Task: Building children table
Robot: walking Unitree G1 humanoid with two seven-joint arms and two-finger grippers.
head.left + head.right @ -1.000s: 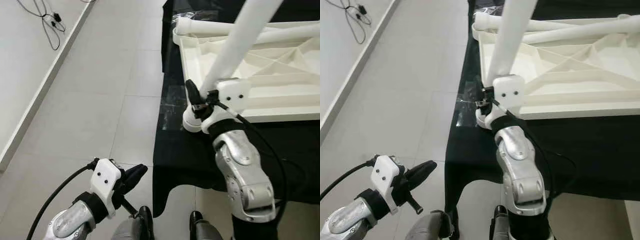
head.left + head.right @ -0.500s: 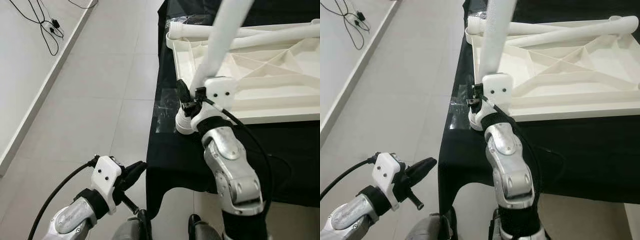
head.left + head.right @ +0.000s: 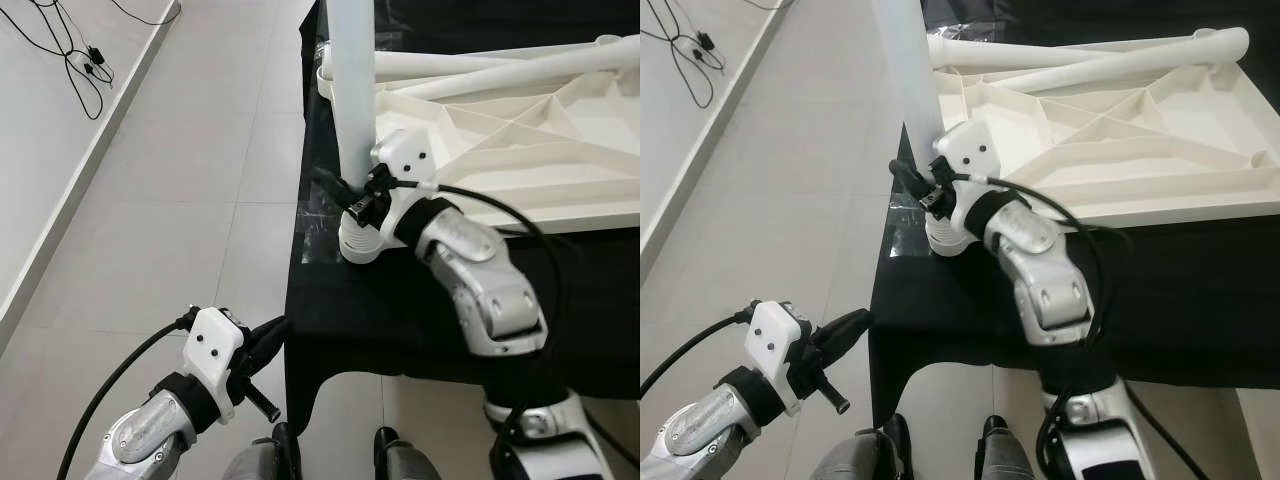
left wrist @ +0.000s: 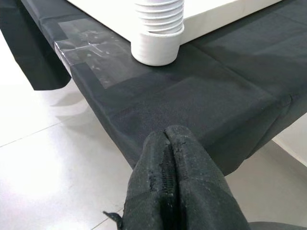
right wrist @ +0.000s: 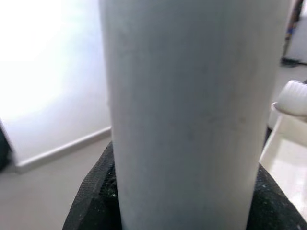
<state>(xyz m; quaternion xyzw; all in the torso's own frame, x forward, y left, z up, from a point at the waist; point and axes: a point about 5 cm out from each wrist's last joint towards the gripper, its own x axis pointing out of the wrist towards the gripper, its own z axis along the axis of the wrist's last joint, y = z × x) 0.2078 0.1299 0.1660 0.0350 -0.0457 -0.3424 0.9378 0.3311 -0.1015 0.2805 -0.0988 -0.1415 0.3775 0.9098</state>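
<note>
A white plastic tabletop (image 3: 560, 213) lies upside down on a black-clothed table (image 3: 400, 320). At its near left corner a white table leg (image 3: 350, 100) stands upright, its ribbed base (image 3: 360, 243) down in the corner socket. My right gripper (image 3: 350, 195) is shut on this leg just above the base; the leg (image 5: 192, 110) sits between the black fingers (image 5: 91, 201). Two more loose legs (image 3: 500, 70) lie along the tabletop's far edge. My left gripper (image 3: 272, 335) hangs low beside the cloth's left edge, shut and empty (image 4: 166, 136).
Grey tiled floor stretches to the left, with black cables (image 3: 70, 50) near the wall's baseboard. A patch of clear tape (image 3: 318, 225) sits on the cloth's corner. My feet (image 3: 290, 450) stand close to the table's front edge.
The leg in my right gripper has swung from leaning to the right to standing upright, with my right forearm turned out to the right. The view shifted slightly. The left arm has stayed put.
</note>
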